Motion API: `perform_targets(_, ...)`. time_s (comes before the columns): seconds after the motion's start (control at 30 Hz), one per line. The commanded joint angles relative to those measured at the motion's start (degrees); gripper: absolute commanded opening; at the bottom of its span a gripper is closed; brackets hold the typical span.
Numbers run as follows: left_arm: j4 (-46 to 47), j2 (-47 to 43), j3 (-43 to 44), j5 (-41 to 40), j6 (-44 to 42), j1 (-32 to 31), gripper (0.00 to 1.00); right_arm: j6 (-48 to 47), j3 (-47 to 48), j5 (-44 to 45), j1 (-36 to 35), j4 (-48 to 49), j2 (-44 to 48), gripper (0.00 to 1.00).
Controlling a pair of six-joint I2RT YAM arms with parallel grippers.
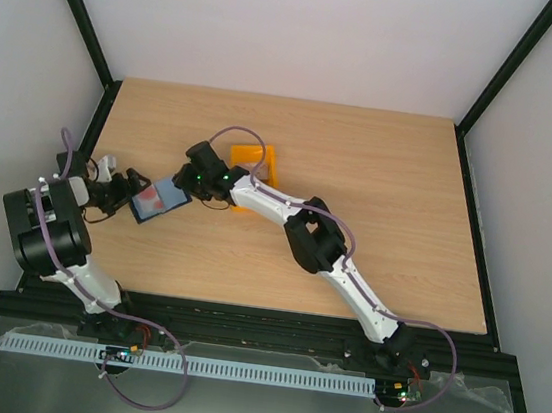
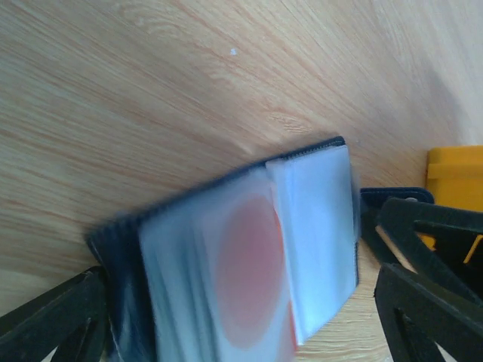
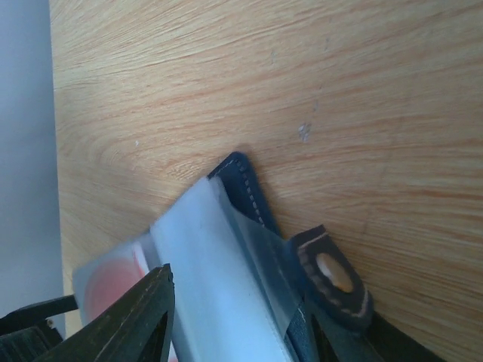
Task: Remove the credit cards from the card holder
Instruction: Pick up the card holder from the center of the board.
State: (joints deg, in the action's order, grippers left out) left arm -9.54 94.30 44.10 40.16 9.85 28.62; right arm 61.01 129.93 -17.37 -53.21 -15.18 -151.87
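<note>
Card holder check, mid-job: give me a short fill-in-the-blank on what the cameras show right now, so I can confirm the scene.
1. In the top view, the card holder lies on the ___ half of the table.
2. The card showing inside it bears a round ___ spot.
3. The plastic bin farther back on the table is ___ in colour.
4. The holder lies ___ rather than folded shut, its pockets showing.

Missing words: left; red; orange; open.
</note>
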Motion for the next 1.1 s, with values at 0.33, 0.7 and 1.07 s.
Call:
perform_targets(0.33,-1.4,3.5,-1.4,5.2,1.4,-4.9,0.65,5.0,-0.7,-6.5,-2.1,3.9,-2.8,0.47)
perform_targets(0.7,-3.8,1.5,-0.7,4.9,-1.6,-3.2,0.02,3.6,-9.4,-6.6,-1.8,10.0,3.6,0.47)
perform_targets(1.07,-10.0,-9.0,4.1,8.8,-10.7,-2.2,0.02,-13.4,-14.1,-5.8,0.7,10.0,17.9,0.5)
